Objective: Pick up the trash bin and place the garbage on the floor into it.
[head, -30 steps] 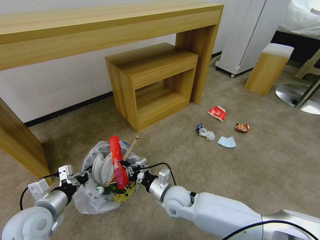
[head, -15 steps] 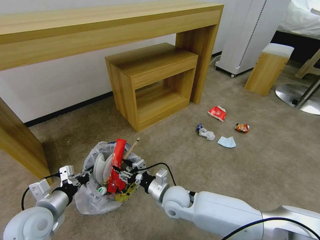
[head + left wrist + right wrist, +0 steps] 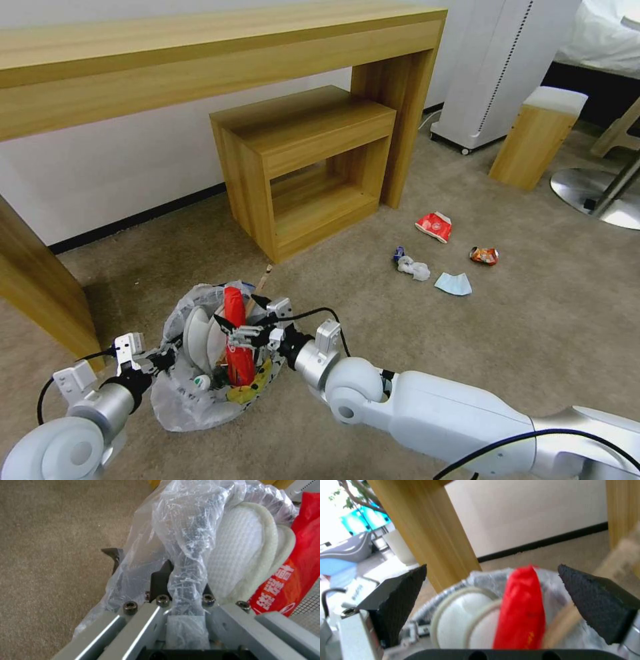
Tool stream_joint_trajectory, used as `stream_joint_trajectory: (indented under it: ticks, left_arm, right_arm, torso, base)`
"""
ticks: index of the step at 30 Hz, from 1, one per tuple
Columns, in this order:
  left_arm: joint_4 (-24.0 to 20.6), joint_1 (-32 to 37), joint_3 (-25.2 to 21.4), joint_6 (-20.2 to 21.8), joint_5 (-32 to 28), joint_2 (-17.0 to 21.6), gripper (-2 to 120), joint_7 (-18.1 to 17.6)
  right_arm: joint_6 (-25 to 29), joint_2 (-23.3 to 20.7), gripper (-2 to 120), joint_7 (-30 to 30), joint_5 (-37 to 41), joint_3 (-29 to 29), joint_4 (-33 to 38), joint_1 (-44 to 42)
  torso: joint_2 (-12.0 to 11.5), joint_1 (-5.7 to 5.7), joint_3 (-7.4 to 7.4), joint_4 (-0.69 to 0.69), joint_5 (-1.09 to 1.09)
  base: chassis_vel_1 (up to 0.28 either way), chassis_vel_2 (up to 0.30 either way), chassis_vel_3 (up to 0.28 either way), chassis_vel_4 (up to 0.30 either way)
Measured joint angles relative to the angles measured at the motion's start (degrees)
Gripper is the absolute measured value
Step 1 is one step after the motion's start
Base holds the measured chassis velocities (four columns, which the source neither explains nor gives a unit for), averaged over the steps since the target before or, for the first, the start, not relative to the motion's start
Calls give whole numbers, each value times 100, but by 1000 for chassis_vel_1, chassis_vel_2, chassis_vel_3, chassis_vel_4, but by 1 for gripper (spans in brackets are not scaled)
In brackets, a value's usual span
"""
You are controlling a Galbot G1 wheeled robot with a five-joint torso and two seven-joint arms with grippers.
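The trash bin [image 3: 175,400], lined with a crinkly clear bag, is low at the front left. My left gripper [image 3: 162,361] [image 3: 185,580] is shut on its bagged rim. Inside the bin stand two white slippers [image 3: 198,335] [image 3: 240,555], a red wrapper [image 3: 237,347] [image 3: 520,615] and a wooden stick [image 3: 260,287]. My right gripper [image 3: 241,312] [image 3: 491,567] hovers open over the bin, its fingers either side of the red wrapper without touching it. On the floor [image 3: 520,347] to the right lie a red wrapper [image 3: 434,227], an orange wrapper [image 3: 484,255], a tissue [image 3: 414,268] and a blue mask [image 3: 453,284].
A long wooden desk [image 3: 200,60] runs along the wall, with a low wooden shelf unit [image 3: 307,167] under it. One desk leg [image 3: 40,293] stands close to the bin's left. A white appliance [image 3: 500,67], a wooden stool [image 3: 537,137] and a chair base [image 3: 600,193] are at the far right.
My right gripper opened, letting the red wrapper go in the bin, and rose. The wrapper now sits deeper and upright. The stick tipped back towards the shelf unit.
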Motion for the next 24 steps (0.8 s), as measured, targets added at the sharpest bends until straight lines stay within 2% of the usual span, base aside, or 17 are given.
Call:
stream_joint_trajectory:
  ticks: [6, 10, 13, 15, 17, 19, 21, 23, 24]
  left_arm:
    - [-50, 52, -16, 9, 44, -39, 0, 13]
    - [-71, 77, -32, 30, 50, -38, 0, 16]
    - [-80, 93, -42, 57, 67, -20, 0, 11]
    - [-80, 92, -42, 58, 73, -18, 0, 6]
    - [-74, 90, -42, 64, 116, -7, 0, -5]
    - [-68, 88, -42, 64, 127, -5, 0, -5]
    - [-39, 88, -30, 64, 177, 15, 0, -5]
    - [-34, 87, -25, 64, 184, 21, 0, -5]
    - [-23, 79, -12, 64, 194, 37, 0, -4]
  right_arm:
    - [9, 192, 100, 90, 73, 280, 84, -66]
    - [-30, 295, 100, 221, 176, 671, 119, -115]
    - [-194, 207, 100, 486, 268, 1423, 111, -223]
    - [-233, 169, 100, 546, 279, 1547, 110, -253]
    - [-591, -59, 100, 1064, 262, 2274, 96, -488]
    - [-652, -91, 100, 1159, 246, 2372, 88, -528]
    - [-1010, -368, 100, 1698, 29, 3023, 11, -895]
    - [-1087, -440, 100, 1777, -27, 3173, 2, -998]
    - [-1264, -618, 100, 1970, -165, 3541, -14, -1294]
  torso:
    - [0, 0, 0, 1, 0]
    - [0, 0, 0, 1, 0]
    - [0, 0, 0, 2, 1]
    - [0, 0, 0, 2, 0]
    - [0, 0, 0, -1, 1]
    - [0, 0, 0, -1, 1]
    - [-1, 0, 0, 2, 2]
    - [0, 0, 0, 1, 2]
    - [0, 0, 0, -1, 2]
  base:
    - [0, 0, 0, 0]
    - [0, 0, 0, 0]
    - [0, 0, 0, 0]
    - [0, 0, 0, 0]
    - [0, 0, 0, 0]
    - [0, 0, 0, 0]
    - [0, 0, 0, 0]
    - [0, 0, 0, 0]
    - [0, 0, 0, 0]
